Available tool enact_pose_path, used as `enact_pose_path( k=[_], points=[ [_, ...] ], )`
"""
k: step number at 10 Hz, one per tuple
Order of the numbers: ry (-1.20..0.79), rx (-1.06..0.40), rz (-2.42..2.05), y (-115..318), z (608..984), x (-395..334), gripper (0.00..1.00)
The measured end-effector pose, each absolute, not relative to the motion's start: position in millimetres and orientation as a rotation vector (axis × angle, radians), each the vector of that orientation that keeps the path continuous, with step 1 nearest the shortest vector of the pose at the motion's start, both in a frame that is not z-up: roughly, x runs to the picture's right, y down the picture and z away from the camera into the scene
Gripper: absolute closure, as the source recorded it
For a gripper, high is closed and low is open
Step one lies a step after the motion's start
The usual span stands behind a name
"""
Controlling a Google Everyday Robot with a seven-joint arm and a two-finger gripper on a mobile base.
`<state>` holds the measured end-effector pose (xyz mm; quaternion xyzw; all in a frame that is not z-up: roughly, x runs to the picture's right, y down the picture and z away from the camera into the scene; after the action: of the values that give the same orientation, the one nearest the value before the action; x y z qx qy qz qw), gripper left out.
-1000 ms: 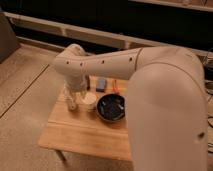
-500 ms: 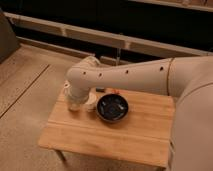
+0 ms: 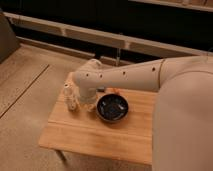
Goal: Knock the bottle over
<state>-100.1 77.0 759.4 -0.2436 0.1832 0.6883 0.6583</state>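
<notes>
Wooden table [image 3: 90,135] is carrying the bottle [image 3: 71,98], a dark bowl [image 3: 112,108] and a small orange item [image 3: 116,90] behind the bowl. Bottle is standing upright near the table's left end as seen in the camera view, apart from the bowl. Cream arm [image 3: 130,77] is reaching in from the right. Its gripper [image 3: 89,102] is hanging low over the table just beside the bottle, between it and the bowl; whether they are touching cannot be told. Open or closed: cannot tell, since the wrist is covering it.

Step in hand, by my reading: lining up for the push, knock not yet made. Next move is calling for a short sideways sweep toward the bottle, striking high on its body so it is tipping rather than sliding, and going away from the bowl.
</notes>
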Motion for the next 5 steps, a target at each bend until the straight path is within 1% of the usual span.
enact_pose_path(
  k=[2,5],
  points=[
    [0.387,-0.537,1.506,59.1,770.2,-117.8,1.00],
    [0.394,-0.526,1.506,56.9,772.5,-111.7,1.00]
  ],
)
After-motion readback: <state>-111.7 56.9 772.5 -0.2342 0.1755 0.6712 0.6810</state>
